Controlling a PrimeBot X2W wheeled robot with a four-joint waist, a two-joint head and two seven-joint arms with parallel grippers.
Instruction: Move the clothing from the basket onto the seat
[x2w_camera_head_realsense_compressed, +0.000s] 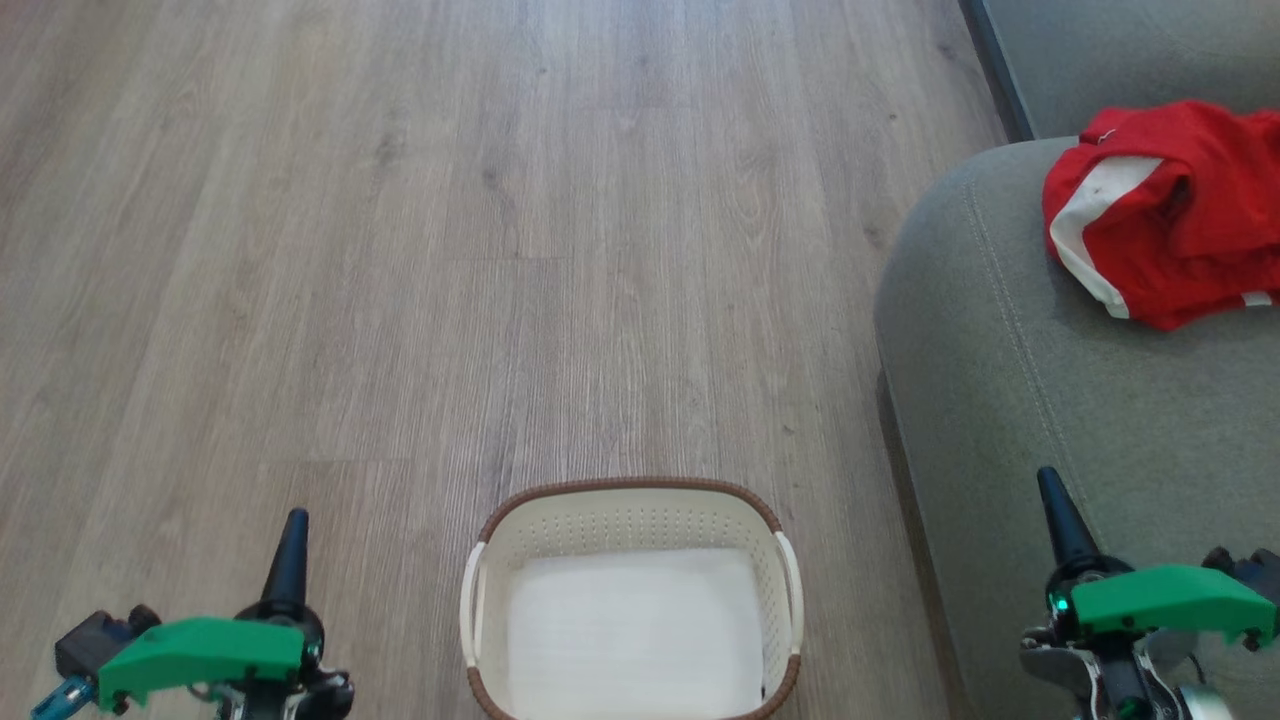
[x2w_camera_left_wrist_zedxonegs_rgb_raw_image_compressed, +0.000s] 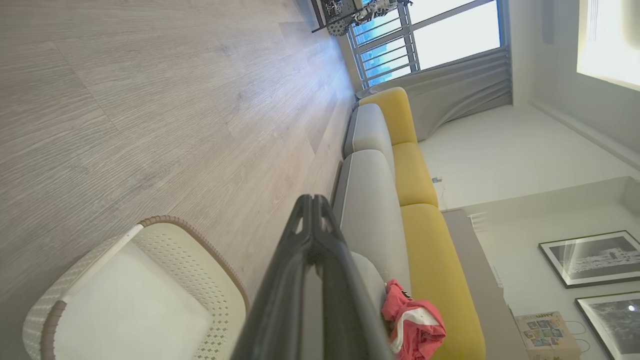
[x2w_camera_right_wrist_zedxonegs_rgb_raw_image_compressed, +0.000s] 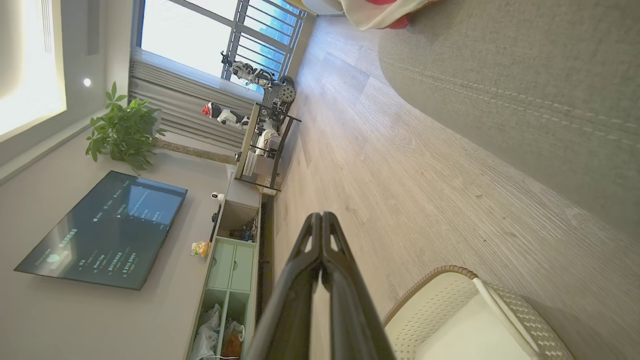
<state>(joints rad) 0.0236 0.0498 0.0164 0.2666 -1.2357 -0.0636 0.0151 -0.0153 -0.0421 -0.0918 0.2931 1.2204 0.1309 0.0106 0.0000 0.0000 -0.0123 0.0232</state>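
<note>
The left gripper (x2w_camera_head_realsense_compressed: 293, 530), pressed together and empty, is being held left of the empty cream-white perforated plastic basket (x2w_camera_head_realsense_compressed: 630, 486). The red shiny clothing (x2w_camera_head_realsense_compressed: 1180, 210) is being borne by the grey-green fabric seat (x2w_camera_head_realsense_compressed: 1050, 400). The likewise closed right gripper (x2w_camera_head_realsense_compressed: 1055, 500) is best being kept clear of it.

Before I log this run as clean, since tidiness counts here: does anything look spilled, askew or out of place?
Nothing stands out. The basket stands upright and empty on the floor, with nothing spilled beside it. The clothing lies on the seat, though as a crumpled heap rather than laid flat.
</note>
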